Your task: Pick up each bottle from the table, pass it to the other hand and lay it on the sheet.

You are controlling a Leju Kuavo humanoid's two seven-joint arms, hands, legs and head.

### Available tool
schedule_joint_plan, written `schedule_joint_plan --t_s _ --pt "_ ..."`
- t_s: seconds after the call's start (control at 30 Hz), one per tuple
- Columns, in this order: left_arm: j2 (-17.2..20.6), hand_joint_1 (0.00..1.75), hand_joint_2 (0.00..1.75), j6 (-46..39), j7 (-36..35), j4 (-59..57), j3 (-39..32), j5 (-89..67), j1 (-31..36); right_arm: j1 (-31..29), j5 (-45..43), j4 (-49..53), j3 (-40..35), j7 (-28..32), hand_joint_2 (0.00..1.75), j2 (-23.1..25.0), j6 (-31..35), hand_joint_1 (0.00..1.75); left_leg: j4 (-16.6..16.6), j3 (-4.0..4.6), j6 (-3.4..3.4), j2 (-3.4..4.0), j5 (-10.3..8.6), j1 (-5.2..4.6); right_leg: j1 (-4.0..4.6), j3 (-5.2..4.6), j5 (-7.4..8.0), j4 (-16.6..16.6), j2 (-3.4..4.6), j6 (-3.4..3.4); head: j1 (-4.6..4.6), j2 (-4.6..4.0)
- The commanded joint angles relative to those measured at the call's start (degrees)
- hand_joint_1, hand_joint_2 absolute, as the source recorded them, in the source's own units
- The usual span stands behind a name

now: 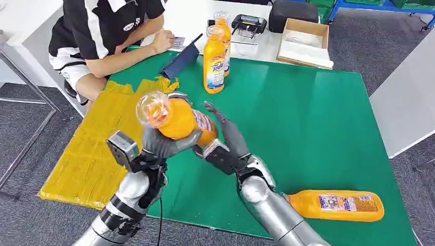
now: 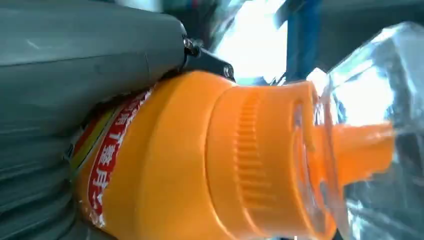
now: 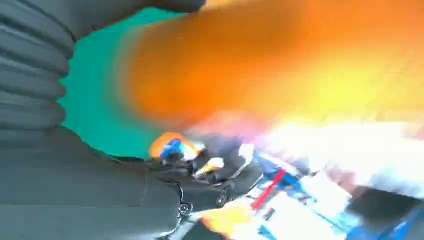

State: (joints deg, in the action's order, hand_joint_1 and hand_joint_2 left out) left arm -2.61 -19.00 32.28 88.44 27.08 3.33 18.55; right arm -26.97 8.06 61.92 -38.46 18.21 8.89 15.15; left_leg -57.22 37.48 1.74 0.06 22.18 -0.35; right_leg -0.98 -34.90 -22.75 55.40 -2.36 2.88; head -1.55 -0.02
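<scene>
Held up at centre-left of the head view: an orange detergent bottle [image 1: 179, 120], tilted, its clear cap [image 1: 152, 108] aimed toward the camera and the upper left. Wrapped around its lower side from the left, the left hand [image 1: 164, 143], grey fingers curled under the body and pressing on it. Against the bottle's other side, the right hand [image 1: 228, 141], dark fingers stretched up along the labelled end and touching it; open, not gripping. In the left wrist view, close up: the same bottle's orange shoulder, ribbed collar and nozzle under the clear cap, with the grey thumb [image 2: 90, 55] lying over the red-lettered label. In the right wrist view, blurred: a broad orange mass of the bottle beside the ribbed grey cover, with green behind. Below both hands, a green mat [image 1: 308, 133] over most of the table. Left of it, a yellow sheet [image 1: 97, 148], wrinkled, running from the upper centre down to the lower left, nothing lying on it. At upper centre, two orange bottles [image 1: 214, 61] standing upright on the mat's far edge, one just behind the other. At lower right, a fourth bottle [image 1: 336, 205] lying on its side on the mat, partly behind the right forearm. At upper left, a seated person [image 1: 102, 36] in a black-and-white top, one hand on a white table. At upper right, an open cardboard box [image 1: 305, 43].
</scene>
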Motion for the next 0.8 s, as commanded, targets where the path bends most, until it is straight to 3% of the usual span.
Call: schedule_joint_plan --t_s 0.03,0.1,0.13,0.33,0.43,0.47,0.57,0.73,0.8 --pt "7.23 1.75 1.75 -8.64 -6.41 -6.53 -7.89 -25.51 7.08 8.39 0.54 19.49 13.27 0.31 0.0 -8.24 2.8 0.0 -0.02 -0.36 -0.14 -0.22 0.12 0.04 0.0 0.43 -0.21 0.03 -0.05 -0.15 -0.02 0.0" --pt "9.27 1.75 1.75 -7.15 -12.98 -11.72 -5.81 -36.91 9.24 10.84 4.69 24.12 15.04 1.11 0.0 -9.03 5.58 0.0 -0.07 -0.38 -0.16 -0.2 0.16 0.06 0.02 0.45 -0.23 0.05 -0.01 -0.16 -0.04 0.0" --pt "10.16 1.75 1.75 -6.44 -16.21 -15.26 -4.85 -42.9 10.76 12.23 7.46 26.95 15.57 0.52 1.75 -10.36 6.09 0.0 -0.02 -0.34 -0.14 -0.18 0.13 0.03 0.0 0.41 -0.2 0.01 -0.02 -0.14 -0.02 0.0" --pt "12.09 1.75 1.75 -0.41 -27.58 -40.28 3.93 -72.31 21.85 21.69 29.07 41.16 21.6 -4.9 1.75 -16.67 4.44 0.0 -0.02 -0.57 -0.17 -0.66 0.14 0.04 -0.01 0.72 -0.35 0.01 -0.39 -0.19 -0.04 0.0" --pt "11.64 1.75 1.75 -0.92 -27.39 -43.21 4.49 -73.26 22.87 22.97 30.12 42.7 22.59 -5.18 1.75 -17.15 4.14 0.0 0.04 -0.19 -0.06 -0.28 -0.01 -0.02 -0.03 0.14 -0.08 -0.07 -0.25 -0.06 -0.02 0.0" --pt "11.67 1.75 1.75 -0.37 -27.86 -44.04 5.23 -74.4 23.28 22.92 31.33 42.52 22.44 -5.49 1.75 -17.32 3.72 0.0 0.02 -0.4 -0.1 -0.46 0.08 -0.03 -0.06 0.46 -0.24 -0.03 -0.33 -0.1 0.06 0.0" --pt "11.12 1.75 1.75 3.26 -28.81 -50.09 6.99 -77.63 24.48 24.33 36.98 44.65 22.76 -7.69 1.75 -19.39 1.28 0.0 -0.06 -0.36 -0.1 0.06 0.18 -0.01 -0.01 0.34 -0.13 0.01 0.12 -0.09 0.0 0.0" --pt "7.15 1.75 1.75 4.13 -33.61 -61.53 8.82 -81.53 25.7 26.66 40.24 47.46 23.59 -9.05 1.75 -20.63 -0.37 0.0 0.0 -0.4 -0.09 -0.01 0.14 -0.04 -0.05 0.4 -0.14 -0.03 0.07 -0.09 0.02 0.0" --pt "5.89 1.75 1.75 4.99 -34.5 -63.75 6.26 -79.27 25.2 27.79 41.59 48.04 22.91 -10.96 1.75 -22.05 -3.4 0.0 0.01 -0.34 -0.07 0.02 0.12 -0.05 -0.05 0.33 -0.11 -0.04 0.08 -0.07 0.0 0.0"
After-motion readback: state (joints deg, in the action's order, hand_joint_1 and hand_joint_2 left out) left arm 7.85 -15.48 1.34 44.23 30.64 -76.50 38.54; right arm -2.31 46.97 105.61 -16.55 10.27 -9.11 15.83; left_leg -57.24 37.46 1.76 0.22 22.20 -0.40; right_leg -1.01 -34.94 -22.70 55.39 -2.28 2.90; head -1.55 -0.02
